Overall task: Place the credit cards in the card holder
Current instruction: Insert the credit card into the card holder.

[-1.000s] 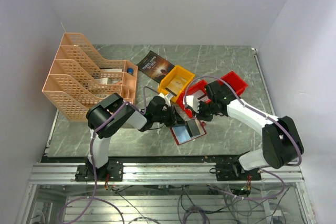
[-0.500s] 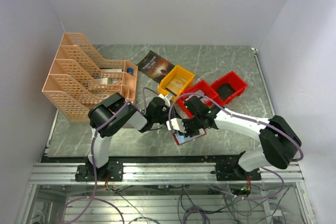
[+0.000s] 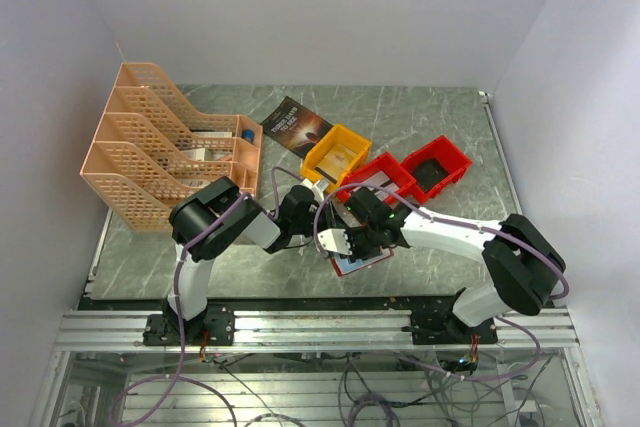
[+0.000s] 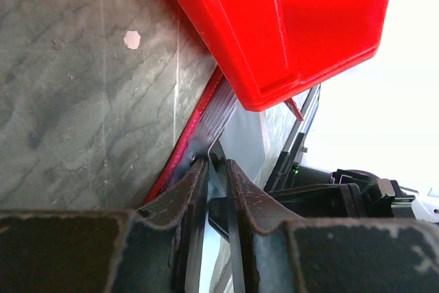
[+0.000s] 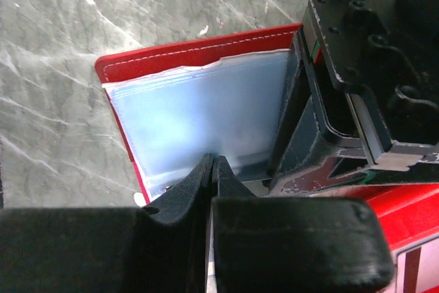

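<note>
1. This is a robotics lab test cell: plain white walls [image 3: 320,7] close in a marble-patterned table [image 3: 430,117] on its left, far and right sides.
2. A left arm [image 3: 215,222] and a right arm [image 3: 470,227] are bolted to a bare aluminium rail [image 3: 320,329] along the table's near edge.
3. Loose cables [image 3: 370,387] hang tangled below that rail.
4. On the table sits a mixed set of props: a peach file rack [image 3: 150,147] at the left edge, and a book [image 3: 293,125], a yellow bin [image 3: 337,152] and red bins [image 3: 435,165] toward the middle.
</note>
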